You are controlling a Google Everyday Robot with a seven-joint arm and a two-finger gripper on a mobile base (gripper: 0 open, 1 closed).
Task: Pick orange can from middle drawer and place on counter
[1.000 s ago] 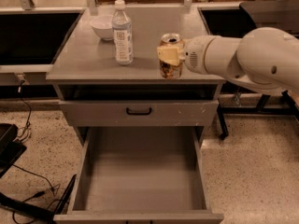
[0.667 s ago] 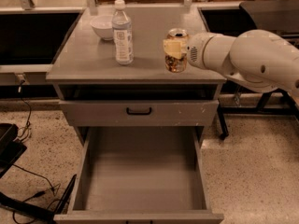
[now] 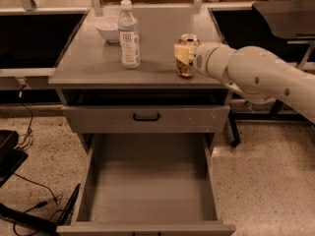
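The orange can (image 3: 187, 67) stands upright at the right front of the counter (image 3: 98, 65), its silver top showing. My gripper (image 3: 186, 55) reaches in from the right on a white arm and is shut on the can, with a pale finger (image 3: 182, 53) across its side. The can's base looks level with the counter surface. The middle drawer (image 3: 147, 181) is pulled fully out below, and its grey floor is bare.
A clear water bottle (image 3: 129, 33) with a white label stands left of the can. A white bowl (image 3: 108, 27) sits at the counter's back left. The shallower drawer front with black handle (image 3: 146, 117) is shut. Cables lie on the floor at left.
My gripper has carried the can up and back from the counter's front edge to a spot over the counter's right side, then lowered it towards the surface.
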